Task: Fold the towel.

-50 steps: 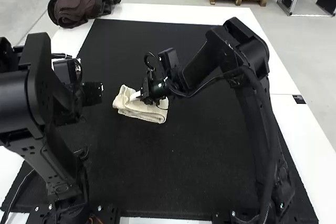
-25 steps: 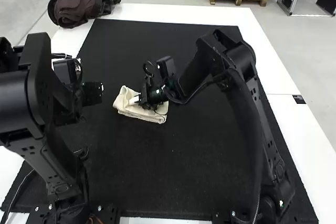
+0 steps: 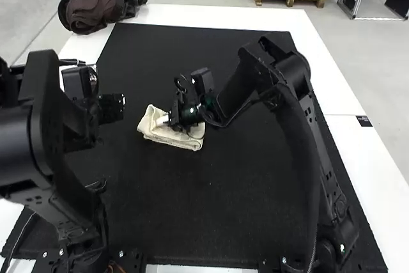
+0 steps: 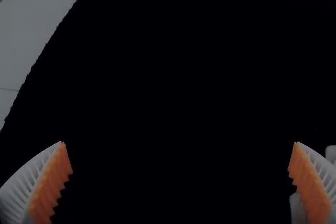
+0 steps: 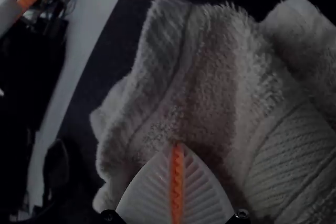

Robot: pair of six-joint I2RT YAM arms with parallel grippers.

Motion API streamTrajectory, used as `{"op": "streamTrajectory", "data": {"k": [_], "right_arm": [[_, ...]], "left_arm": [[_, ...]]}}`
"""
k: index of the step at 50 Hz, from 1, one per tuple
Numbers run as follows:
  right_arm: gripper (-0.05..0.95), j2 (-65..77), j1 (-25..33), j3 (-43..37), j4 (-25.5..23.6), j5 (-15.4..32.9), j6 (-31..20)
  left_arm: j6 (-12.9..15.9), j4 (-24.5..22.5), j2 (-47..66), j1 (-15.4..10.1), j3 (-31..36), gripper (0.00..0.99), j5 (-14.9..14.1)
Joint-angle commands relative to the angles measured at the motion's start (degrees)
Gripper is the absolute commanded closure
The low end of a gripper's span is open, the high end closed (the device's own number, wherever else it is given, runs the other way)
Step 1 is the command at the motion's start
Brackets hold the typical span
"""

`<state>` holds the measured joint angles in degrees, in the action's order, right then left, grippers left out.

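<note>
The cream towel (image 3: 153, 132) lies in a small, folded, slightly rumpled bundle left of the mat's middle. Over it is my right gripper (image 3: 163, 120), covering part of the cloth. In the right wrist view, the right gripper (image 5: 177, 144) has its two fingers pressed together, tips against the fuzzy towel (image 5: 210, 72); I see no cloth between them. To the left of the towel, apart from it, hangs my left gripper (image 3: 121, 107). The left wrist view has the left gripper (image 4: 179, 142) wide open above dark mat, nothing between its fingers.
A black mat (image 3: 223, 202) covers most of the white table (image 3: 377, 164). At the far left corner sits a dark bag (image 3: 96, 1) with brown cloth. The right arm (image 3: 294, 100) reaches across the mat's right half.
The right arm's elbow has dropped and drawn back toward its base, its gripper staying over the towel. The left arm has shifted slightly. The towel looks nearly the same.
</note>
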<state>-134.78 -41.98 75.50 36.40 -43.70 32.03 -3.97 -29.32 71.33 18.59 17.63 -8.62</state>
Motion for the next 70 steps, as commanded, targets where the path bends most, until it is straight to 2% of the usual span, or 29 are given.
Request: {"op": "streamTrajectory", "data": {"k": [1, 14, 27, 47, 59, 70], "right_arm": [[0.92, 8.6, -0.1, 0.4, -0.3, -0.5, 1.5], [0.92, 18.1, 0.0, -0.2, -4.6, -0.4, 2.9], [0.92, 28.2, 1.2, -2.7, -8.6, -0.4, 3.3], [0.92, 45.1, 8.8, -13.0, -10.4, -0.2, 3.8], [0.92, 56.1, 12.3, -18.6, -10.2, -0.6, 4.4], [0.92, 66.2, 15.6, -24.1, -10.2, -4.9, 9.7]], "left_arm": [[-0.8, 0.8, -2.2, -1.4, 3.3, 0.030, -0.8], [-2.3, 5.8, -6.9, -6.5, 5.8, 0.030, -0.3], [-4.4, 11.0, -14.2, -9.5, 7.2, 0.030, 0.2], [-4.3, 19.1, -26.8, -16.1, 8.5, 0.030, 2.6], [-4.1, 22.6, -32.2, -16.0, 8.8, 0.030, 2.8], [-4.0, 25.0, -36.6, -15.2, 9.3, 0.039, 2.7]]}}
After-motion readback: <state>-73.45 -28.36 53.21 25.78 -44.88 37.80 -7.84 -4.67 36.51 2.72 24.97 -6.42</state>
